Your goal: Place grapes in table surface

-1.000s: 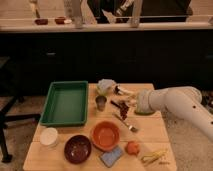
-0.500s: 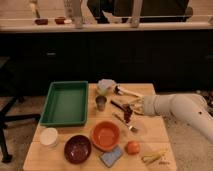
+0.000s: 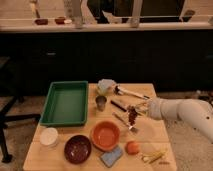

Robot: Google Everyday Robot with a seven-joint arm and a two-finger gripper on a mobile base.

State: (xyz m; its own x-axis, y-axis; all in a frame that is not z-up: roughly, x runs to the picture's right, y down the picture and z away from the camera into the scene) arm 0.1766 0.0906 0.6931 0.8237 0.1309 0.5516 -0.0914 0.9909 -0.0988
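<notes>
Hanging from the gripper (image 3: pixel 139 111), right of the cup (image 3: pixel 101 103), the grapes (image 3: pixel 132 117) are still well above the tabletop (image 3: pixel 150 134); the jaws appear clenched on the top of the bunch. Step in hand, as judged: lowering for placement. A utensil (image 3: pixel 126 123) lies beneath the bunch. The next move calls for setting down on bare wood right of the cup, clear of the utensil, then releasing.

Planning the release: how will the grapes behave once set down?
The grapes hang as a lumpy cluster from the gripper, so probably floppy, settling unevenly. Round berries may roll slightly on the table; squeezing could bruise them.
</notes>
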